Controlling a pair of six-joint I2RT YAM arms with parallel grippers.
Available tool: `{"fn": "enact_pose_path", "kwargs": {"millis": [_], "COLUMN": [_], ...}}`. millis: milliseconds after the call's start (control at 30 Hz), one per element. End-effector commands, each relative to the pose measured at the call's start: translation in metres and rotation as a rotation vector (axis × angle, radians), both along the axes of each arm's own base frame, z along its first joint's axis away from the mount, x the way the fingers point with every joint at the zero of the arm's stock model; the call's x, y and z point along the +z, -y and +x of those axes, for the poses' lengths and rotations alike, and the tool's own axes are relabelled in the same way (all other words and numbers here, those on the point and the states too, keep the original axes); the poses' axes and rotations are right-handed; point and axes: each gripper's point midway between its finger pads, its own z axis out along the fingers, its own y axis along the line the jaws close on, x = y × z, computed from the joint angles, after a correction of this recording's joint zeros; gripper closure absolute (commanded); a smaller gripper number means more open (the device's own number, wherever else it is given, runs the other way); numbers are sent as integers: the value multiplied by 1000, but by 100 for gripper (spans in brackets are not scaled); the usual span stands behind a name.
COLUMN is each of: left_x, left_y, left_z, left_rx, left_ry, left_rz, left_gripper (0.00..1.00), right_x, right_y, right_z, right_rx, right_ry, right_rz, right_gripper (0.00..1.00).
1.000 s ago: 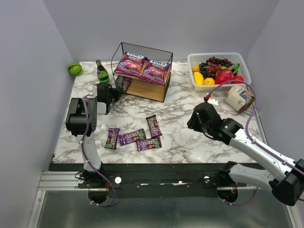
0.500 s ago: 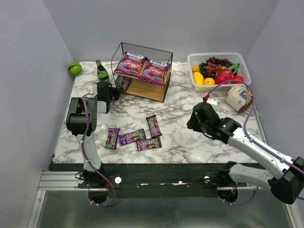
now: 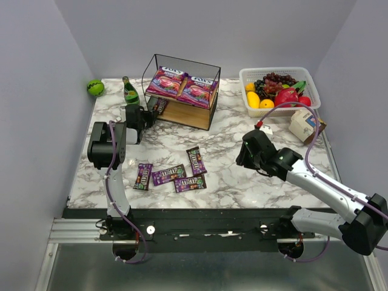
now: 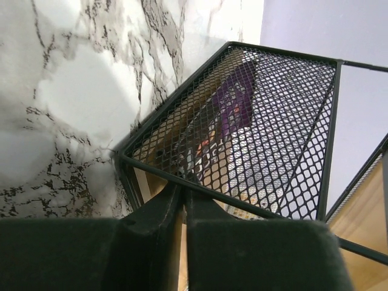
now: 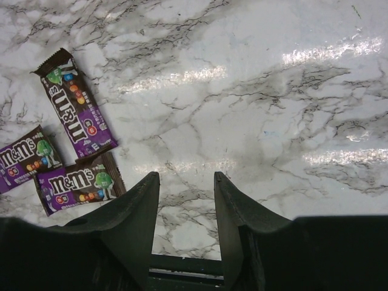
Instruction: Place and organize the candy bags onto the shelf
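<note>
The black wire shelf (image 3: 209, 115) stands at the back centre. Two pink-purple FOX'S bags (image 3: 167, 81) (image 3: 197, 91) lie side by side on its top tier. My left gripper (image 3: 147, 116) is at the shelf's left end, shut and empty; a dark M&M's packet (image 3: 159, 107) lies on the lower board. In the left wrist view the packet (image 4: 225, 115) shows through the mesh beyond my gripper (image 4: 183, 189). Several more M&M's packets (image 3: 169, 174) lie on the marble near the front. My right gripper (image 3: 242, 159) (image 5: 187, 177) is open and empty, low over the marble, with packets (image 5: 74, 110) to its left.
A green bottle (image 3: 129, 92) stands just left of the shelf, beside my left arm. A green ball (image 3: 94, 87) sits in the back left corner. A white fruit basket (image 3: 276, 71) and a beige carton (image 3: 305, 125) are at the back right.
My left arm has pressed slightly further toward the shelf. My right gripper has moved a little to the left, toward the packets on the table.
</note>
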Motion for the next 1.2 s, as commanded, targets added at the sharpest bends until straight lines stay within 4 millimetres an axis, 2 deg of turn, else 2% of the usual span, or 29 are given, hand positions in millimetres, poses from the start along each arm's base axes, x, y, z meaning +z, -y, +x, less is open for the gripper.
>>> {"fn": "enact_pose_path", "kwargs": {"millis": [0, 33, 133, 200, 233, 400, 433, 467, 600, 700, 833, 867, 933, 967, 1000, 1067, 1167], "left_x": [5, 4, 10, 18, 18, 32, 28, 37, 36, 29, 24, 24, 24, 26, 27, 27, 18], "left_y": [-4, -4, -5, -3, -2, 3, 4, 8, 22, 28, 15, 0, -19, -29, -46, -59, -75], "left_z": [2, 0, -6, -9, -13, -28, -35, -38, -62, -92, -140, -159, -182, -204, -214, -244, -279], "left_rx": [12, 11, 6, -7, -17, -63, -72, -88, -167, -254, -318, -287, -271, -262, -210, -201, -186], "left_ry": [30, 27, 37, 53, 49, 55, 44, 61, 27, -60, -213, -291, -366, -433, -474, -546, -645], "left_rz": [15, 18, 29, 41, 52, 112, 120, 124, 162, 212, 351, 409, 512, 552, 618, 679, 738], "left_gripper": [74, 65, 52, 45, 37, 32, 31, 31, 32, 32, 34, 34, 33, 33, 34, 34, 34], "right_x": [14, 14, 12, 11, 10, 8, 7, 7, 3, -1, 3, 4, 9, 4, 3, 3, -6], "right_y": [-9, -10, -11, -12, -12, -17, -17, -17, -24, -35, -60, -67, -77, -80, -87, -93, -101], "right_z": [10, 10, 9, 9, 8, 7, 6, 6, 3, 1, 2, 4, 6, 9, 6, 7, 6], "right_rx": [6, 8, 12, 17, 22, 41, 43, 45, 74, 124, 258, 282, 313, 315, 342, 355, 370], "right_ry": [31, 29, 25, 22, 20, 18, 18, 17, -1, -23, 3, 12, 13, -3, -22, -31, -68], "right_rz": [35, 37, 37, 42, 43, 63, 63, 65, 86, 112, 167, 175, 192, 179, 194, 198, 193], "right_gripper": [50, 50, 50, 45, 43, 38, 38, 38, 36, 36, 33, 33, 32, 32, 32, 32, 32]}}
